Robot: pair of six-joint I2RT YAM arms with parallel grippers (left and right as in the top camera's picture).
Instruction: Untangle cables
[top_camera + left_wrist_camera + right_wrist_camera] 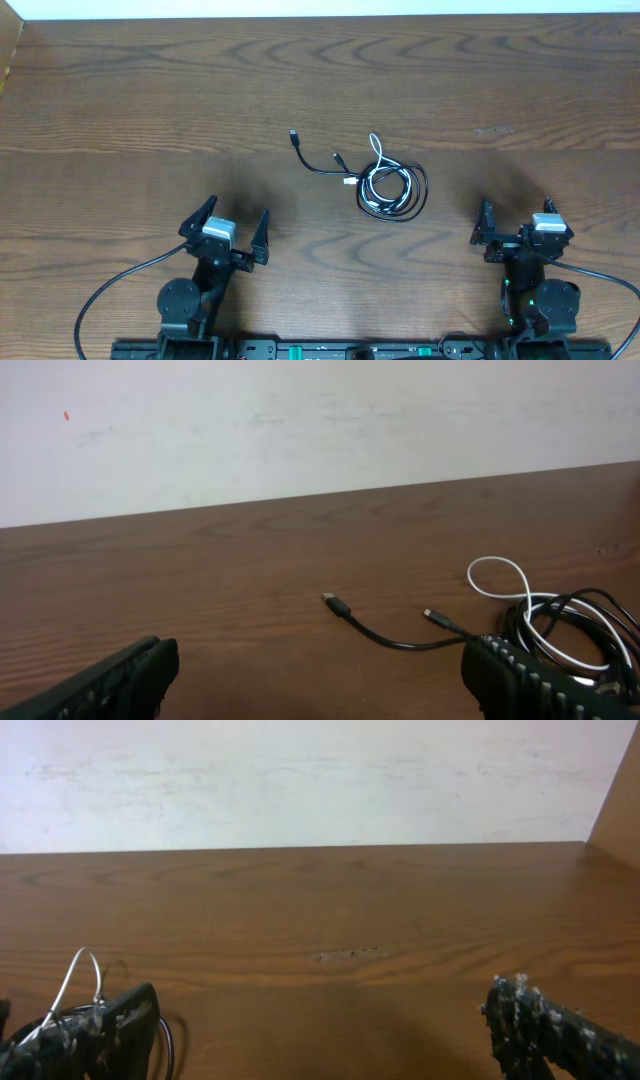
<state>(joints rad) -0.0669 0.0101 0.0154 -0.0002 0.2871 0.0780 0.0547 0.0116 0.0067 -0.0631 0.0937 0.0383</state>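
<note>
The cables lie in one tangled heap at the table's middle. The thin black cable [311,165] runs left from the heap to two small plug ends and also rings the coil. The white cable [377,146] is coiled inside that ring, with one loop sticking out toward the far side. My left gripper [238,208] is open, near the front edge and left of the heap. My right gripper [517,207] is open, right of the heap. The left wrist view has the black cable [385,642] and white loop [498,558] beyond my open left gripper [320,665]. In the right wrist view, the white loop [82,951] rises behind the left finger of my open right gripper [320,1015].
The wooden table [150,100] ends at a pale wall along the far side. A wooden side panel [618,805] stands at the far right. Thick black cords [105,290] trail from both arms' wrists at the front edge.
</note>
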